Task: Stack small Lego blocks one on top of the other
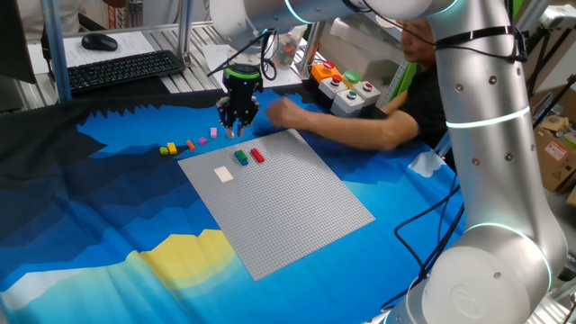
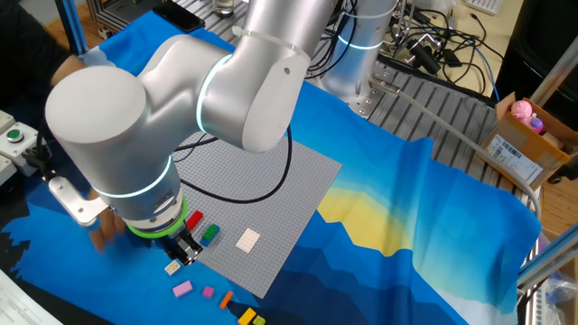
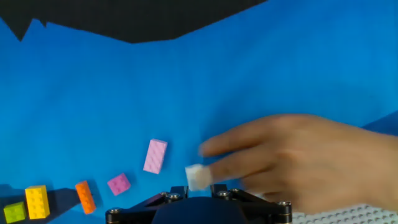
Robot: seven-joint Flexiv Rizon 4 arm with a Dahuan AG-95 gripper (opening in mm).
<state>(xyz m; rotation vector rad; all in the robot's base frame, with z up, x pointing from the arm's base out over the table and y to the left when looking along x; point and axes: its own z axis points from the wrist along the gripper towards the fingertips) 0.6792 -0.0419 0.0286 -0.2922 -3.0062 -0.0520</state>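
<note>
Pincer (image 1: pixel 238 131) points straight down over the blue cloth (image 1: pixel 108 225), just off the far corner of the grey baseplate (image 1: pixel 297 207). The jaws look narrow, but I can't tell whether they're clenched on anything or released. The hand view shows only the pincer body, not the tips.

A white brick (image 3: pixel 197 177) sits right at the pincer, on the cloth beside the baseplate edge. A person's hand (image 3: pixel 298 158) reaches in from the side and its fingertips touch that brick, so that side is crowded.

The loose bricks lie in a line on the cloth, running away from the pincer: long pink brick (image 3: pixel 155 155), small pink brick (image 3: pixel 119 183), orange brick (image 3: pixel 85 196), yellow brick (image 3: pixel 37 201), lime brick (image 3: pixel 13 211). None of them touch each other.

On the baseplate the red brick (image 1: pixel 257 155) and green brick (image 1: pixel 241 157) sit side by side near the far corner. The cream brick (image 1: pixel 223 174) is a little further in, close to the left edge. The green brick is stacked on a blue one.

Open room: most of the baseplate toward the near corner, and the cloth around it. The button box (image 1: pixel 346 88) sits behind the person's arm, beyond the cloth's jagged black edge.
</note>
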